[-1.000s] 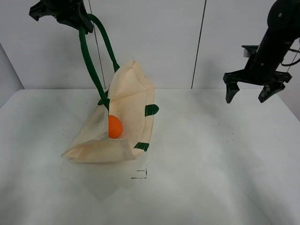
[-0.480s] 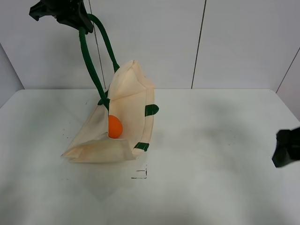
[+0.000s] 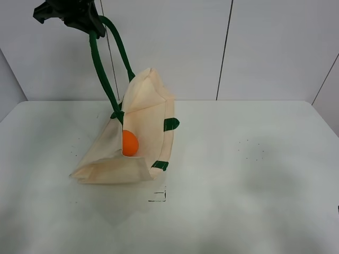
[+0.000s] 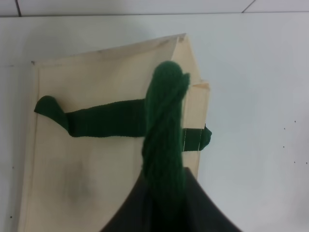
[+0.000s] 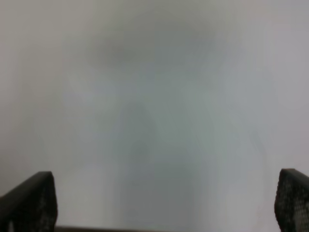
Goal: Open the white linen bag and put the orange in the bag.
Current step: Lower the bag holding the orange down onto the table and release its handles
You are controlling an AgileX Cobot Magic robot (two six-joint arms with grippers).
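Note:
The white linen bag (image 3: 144,114) stands propped on the table, mouth open toward the camera, with the orange (image 3: 130,143) inside against its back wall. My left gripper (image 3: 85,24) is high at the upper left, shut on the bag's dark green handle (image 3: 103,69) and holding it taut. The left wrist view looks down on the bag (image 4: 96,159) and the gripped handle (image 4: 164,121); the orange is hidden there. My right gripper (image 5: 164,203) is open and empty over blurred white surface, its fingertips (image 5: 34,198) far apart. It is outside the exterior high view.
The white table (image 3: 238,174) runs wide to the right of the bag. A small black square mark (image 3: 159,197) lies in front of the bag. A few dark specks (image 3: 251,151) dot the right side. A pale wall stands behind.
The right arm moved toward the camera and left the exterior high view. The left gripper, bag and orange have not moved.

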